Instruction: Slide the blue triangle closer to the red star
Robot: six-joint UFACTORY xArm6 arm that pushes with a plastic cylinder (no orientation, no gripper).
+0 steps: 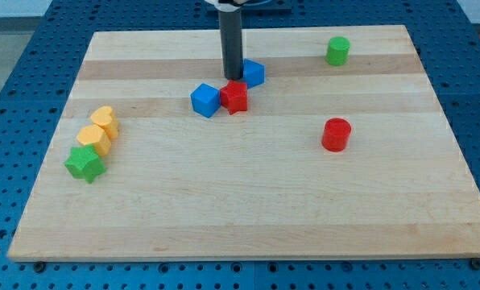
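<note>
My tip (pixel 232 77) stands at the view's top centre, at the end of the dark rod. A blue block (pixel 254 73), which looks like the triangle, lies just to its right and touches it or nearly does; the rod hides part of that block. The red star (pixel 234 97) lies directly below my tip and just below-left of that blue block, very close to both. A blue cube (pixel 205 100) sits against the red star's left side.
A green cylinder (pixel 337 51) stands at the top right and a red cylinder (pixel 336 134) at the middle right. Two yellow blocks (pixel 105 121) (pixel 93 138) and a green star (pixel 84 163) cluster at the left edge of the wooden board (pixel 248 217).
</note>
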